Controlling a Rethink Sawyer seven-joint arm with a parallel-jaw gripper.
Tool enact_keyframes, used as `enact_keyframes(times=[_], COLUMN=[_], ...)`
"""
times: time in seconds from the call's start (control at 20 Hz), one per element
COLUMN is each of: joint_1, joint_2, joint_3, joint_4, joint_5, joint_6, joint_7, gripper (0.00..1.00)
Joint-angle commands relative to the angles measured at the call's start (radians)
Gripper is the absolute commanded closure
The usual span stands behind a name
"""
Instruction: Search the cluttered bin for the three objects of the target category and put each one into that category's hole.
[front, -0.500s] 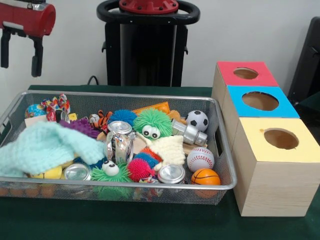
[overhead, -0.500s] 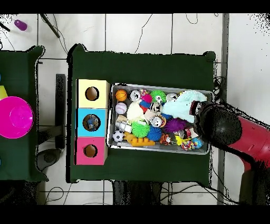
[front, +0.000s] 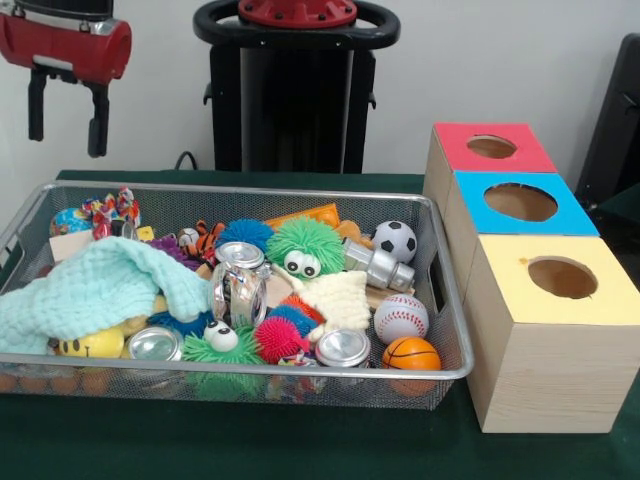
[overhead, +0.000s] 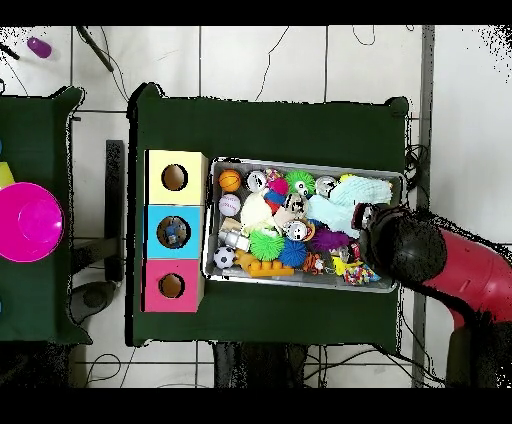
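The silver wire-mesh bin (front: 250, 371) is full of toys, and it also shows in the overhead view (overhead: 305, 167). One silver can lies on its side in the middle of the bin, between other silver cans. No clear bottle shows among the clutter. The round hole (front: 520, 202) in the blue-topped box is to the right of the bin. In the overhead view the hole (overhead: 173, 231) shows something lying inside. My gripper (front: 67, 125) hangs high above the bin's far left corner, open and empty.
A pale green cloth (front: 100, 290) covers the bin's left part. Silver cans (front: 343, 347), a grey metal flask (front: 378, 266), balls and fuzzy toys fill the bin. The red-topped box (front: 490, 146) and yellow-topped box (front: 560, 278) flank the blue one. A pink bowl (overhead: 28, 221) stands on a side table.
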Motion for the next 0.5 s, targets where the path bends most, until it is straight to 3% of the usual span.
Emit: enact_keyframes(times=[0.05,0.2,0.5], joint_1=[0.033,0.132,0.271], joint_2=[-0.001,-0.006,0.019], joint_3=[-0.015,-0.091,-0.209], joint_4=[0.082,0.056,0.003], joint_5=[-0.059,-0.066,-0.045], joint_6=[-0.032,0.016,0.064], joint_7=[0.087,0.198,0.309], gripper=[0.00,0.00,0.00])
